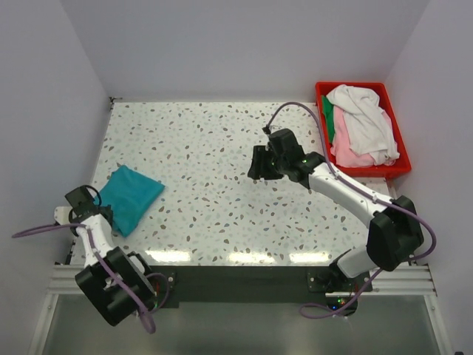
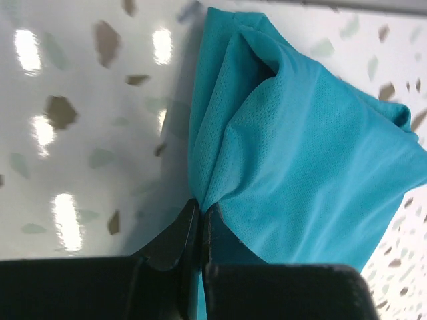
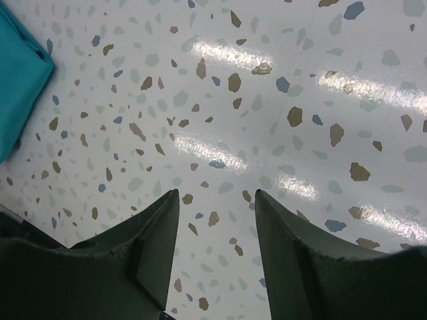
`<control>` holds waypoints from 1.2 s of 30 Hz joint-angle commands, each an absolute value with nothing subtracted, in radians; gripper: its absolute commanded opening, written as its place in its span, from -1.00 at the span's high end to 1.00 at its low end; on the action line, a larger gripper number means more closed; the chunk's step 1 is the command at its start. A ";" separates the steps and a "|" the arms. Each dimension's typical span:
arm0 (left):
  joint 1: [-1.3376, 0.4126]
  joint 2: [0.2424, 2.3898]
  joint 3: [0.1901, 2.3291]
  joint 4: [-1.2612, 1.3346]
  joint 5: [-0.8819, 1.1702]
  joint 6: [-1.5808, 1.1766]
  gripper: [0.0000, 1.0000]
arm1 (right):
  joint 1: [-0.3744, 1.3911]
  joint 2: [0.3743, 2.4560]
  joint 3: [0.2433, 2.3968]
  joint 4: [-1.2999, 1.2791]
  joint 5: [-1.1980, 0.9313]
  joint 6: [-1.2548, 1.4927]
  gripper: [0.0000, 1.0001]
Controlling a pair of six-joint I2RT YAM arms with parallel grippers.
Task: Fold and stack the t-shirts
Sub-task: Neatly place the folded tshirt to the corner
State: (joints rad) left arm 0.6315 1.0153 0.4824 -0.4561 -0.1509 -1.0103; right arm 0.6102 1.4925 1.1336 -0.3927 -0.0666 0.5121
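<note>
A folded teal t-shirt [image 1: 133,194] lies at the left side of the speckled table [image 1: 222,148]. My left gripper [image 1: 106,211] is at its near left corner. In the left wrist view the left gripper [image 2: 200,207] is shut on a pinched edge of the teal t-shirt [image 2: 313,153], and the cloth bunches into folds at the tips. My right gripper [image 1: 259,164] hovers over the middle of the table, far from the shirt. In the right wrist view the right gripper [image 3: 217,193] is open with only tabletop between its fingers, and the teal t-shirt [image 3: 20,80] shows at the left edge.
A red bin [image 1: 356,86] stands at the back right corner, holding a white t-shirt [image 1: 363,118], a pink one [image 1: 349,152] and a strip of dark green one [image 1: 328,127]. White walls close off the table at the back and both sides.
</note>
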 commanded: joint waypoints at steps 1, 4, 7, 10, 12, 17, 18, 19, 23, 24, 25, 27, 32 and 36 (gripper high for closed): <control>0.741 0.996 0.466 -0.462 -0.092 -0.979 1.00 | 0.612 1.442 1.123 -0.357 -0.084 0.502 -0.05; 0.827 1.005 0.462 -0.471 -0.057 -0.954 1.00 | 0.614 1.440 1.120 -0.357 -0.089 0.503 -0.05; 0.925 0.996 0.446 -0.468 -0.019 -0.937 1.00 | 0.612 1.440 1.114 -0.351 -0.094 0.505 -0.04; 0.971 0.991 0.430 -0.477 -0.005 -0.930 0.99 | 0.615 1.443 1.111 -0.347 -0.098 0.506 -0.05; 1.008 0.979 0.419 -0.482 0.023 -0.928 0.96 | 0.614 1.445 1.109 -0.347 -0.100 0.506 -0.04; 1.062 0.927 0.396 -0.499 0.040 -0.931 0.89 | 0.614 1.450 1.104 -0.344 -0.094 0.502 -0.04; 1.062 0.920 0.394 -0.503 0.046 -0.945 0.89 | 0.614 1.450 1.101 -0.344 -0.092 0.502 -0.05; 1.062 0.914 0.390 -0.517 0.049 -0.957 0.89 | 0.614 1.451 1.101 -0.344 -0.092 0.502 -0.04; 1.063 0.870 0.348 -0.537 0.078 -1.021 0.90 | 0.614 1.456 1.098 -0.344 -0.091 0.499 -0.04; 1.063 0.861 0.324 -0.534 0.087 -1.032 0.90 | 0.614 1.457 1.097 -0.344 -0.091 0.496 -0.04; 1.063 0.842 0.310 -0.532 0.098 -1.046 0.90 | 0.614 1.456 1.097 -0.344 -0.089 0.497 -0.04; 1.063 0.830 0.292 -0.534 0.110 -1.051 0.75 | 0.614 1.460 1.100 -0.345 -0.091 0.495 -0.05; 1.062 0.825 0.385 -0.623 0.052 -1.026 -0.20 | 0.617 1.463 1.100 -0.347 -0.094 0.489 -0.05; 1.042 0.841 0.514 -0.716 -0.060 -1.006 -0.67 | 0.621 1.471 1.101 -0.347 -0.095 0.489 -0.05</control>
State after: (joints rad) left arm 1.0519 0.8364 0.4053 -0.6273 0.0349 -1.0256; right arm 0.6125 1.4780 1.1038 -0.3779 -0.0795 0.5083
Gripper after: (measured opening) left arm 0.802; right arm 0.525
